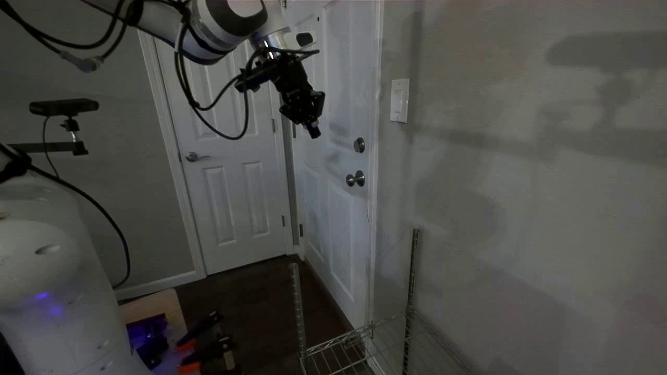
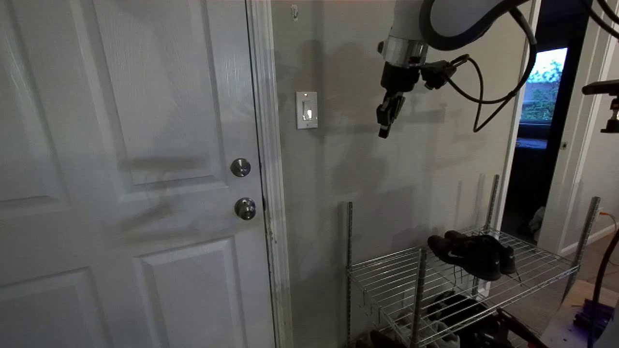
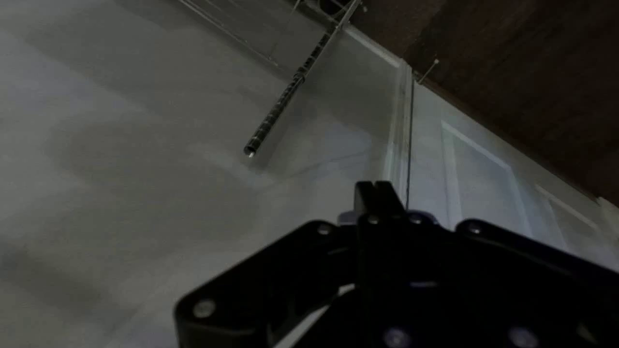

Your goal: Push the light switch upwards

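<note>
The light switch (image 2: pixel 306 110), a small white upright plate, sits on the grey wall (image 2: pixel 319 241) just beside the frame (image 2: pixel 267 121) of a white door (image 2: pixel 169 208); a bright spot shows a little below its middle. It is higher than the deadbolt (image 2: pixel 240 167) and the round doorknob (image 2: pixel 245 208), both on that door. The hand (image 3: pixel 376 186) is fully closed, its fingertips (image 3: pixel 366 195) side by side in the wrist view, with nothing gripped. In both exterior views it hangs tilted from the arm (image 2: pixel 449 19), tips pointing down, apart from the switch. A wire rack (image 2: pixel 419 290) stands by the wall, lower than the switch, with dark shoes (image 2: pixel 471 256) on its shelf. In an exterior view a panelled door (image 1: pixel 224 208) with a lever handle (image 1: pixel 194 157) stands closed beside the white door
</note>
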Controlling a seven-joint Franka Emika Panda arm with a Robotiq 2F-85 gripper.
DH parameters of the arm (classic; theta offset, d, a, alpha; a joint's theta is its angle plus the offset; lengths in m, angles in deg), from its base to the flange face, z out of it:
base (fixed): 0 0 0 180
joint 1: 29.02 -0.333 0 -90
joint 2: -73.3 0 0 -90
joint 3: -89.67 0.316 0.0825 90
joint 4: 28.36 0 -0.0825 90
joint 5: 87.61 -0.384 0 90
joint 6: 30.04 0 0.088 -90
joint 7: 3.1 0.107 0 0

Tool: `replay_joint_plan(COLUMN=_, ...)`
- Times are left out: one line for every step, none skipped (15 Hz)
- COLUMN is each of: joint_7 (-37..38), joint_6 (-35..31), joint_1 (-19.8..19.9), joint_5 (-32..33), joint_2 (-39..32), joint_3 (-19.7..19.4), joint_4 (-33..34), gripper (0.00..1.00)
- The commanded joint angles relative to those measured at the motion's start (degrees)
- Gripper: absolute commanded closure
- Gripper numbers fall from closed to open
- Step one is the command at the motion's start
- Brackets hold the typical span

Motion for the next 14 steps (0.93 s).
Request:
replay_joint_plan(joint_7=2.14, joint_6=-4.28, joint_1=1.83, joint_5=5.08, joint_2=-3.58, joint_3=1.37, joint_4=2.88, gripper=0.95)
replay_joint_plan(joint_7=2.17, joint_6=-5.14, joint_1=1.91, joint_5=5.97, joint_2=-4.27, joint_3=1.39, joint_4=3.77, gripper=0.94)
replay_joint_plan(joint_7=2.11, joint_6=-6.07, joint_1=2.06, joint_5=6.89, joint_2=-4.95, joint_3=1.42, joint_4=4.69, gripper=0.95)
replay_joint_plan(joint_7=2.3, joint_6=-7.15, joint_1=2.27, joint_5=7.65, joint_2=-5.54, joint_3=1.47, joint_4=5.61, gripper=0.95)
replay_joint_plan(joint_7=2.43, joint_6=-8.06, joint_1=2.37, joint_5=8.25, joint_2=-6.02, joint_3=1.41, joint_4=6.35, gripper=0.95)
replay_joint_plan(joint_7=0.64, joint_6=-6.08, joint_1=1.17, joint_5=5.98, joint_2=-4.51, joint_3=0.51, joint_4=4.69, gripper=0.94)
replay_joint_plan(joint_7=0.64, joint_6=-6.6, joint_1=1.26, joint_5=6.31, joint_2=-4.99, joint_3=0.52, joint_4=5.47, gripper=0.94)
replay_joint_plan(joint_7=0.64, joint_6=-6.69, joint_1=1.32, joint_5=6.43, joint_2=-5.35, joint_3=0.53, joint_4=6.01, gripper=0.94)
replay_joint_plan(joint_7=0.64, joint_6=-6.71, joint_1=1.35, joint_5=6.46, joint_2=-5.54, joint_3=0.54, joint_4=6.26, gripper=0.94)
replay_joint_plan(joint_7=0.65, joint_6=-6.72, joint_1=1.39, joint_5=6.47, joint_2=-5.63, joint_3=0.56, joint_4=6.33, gripper=0.94)
replay_joint_plan(joint_7=0.66, joint_6=-6.73, joint_1=1.43, joint_5=6.48, joint_2=-5.65, joint_3=0.6, joint_4=6.33, gripper=0.94)
replay_joint_plan(joint_7=0.66, joint_6=-6.73, joint_1=1.45, joint_5=6.49, joint_2=-5.66, joint_3=0.62, joint_4=6.33, gripper=0.94)
replay_joint_plan(joint_7=0.66, joint_6=-6.74, joint_1=1.45, joint_5=6.49, joint_2=-5.67, joint_3=0.63, joint_4=6.33, gripper=0.94)
replay_joint_plan(joint_7=0.66, joint_6=-6.74, joint_1=1.45, joint_5=6.49, joint_2=-5.67, joint_3=0.65, joint_4=6.33, gripper=0.94)
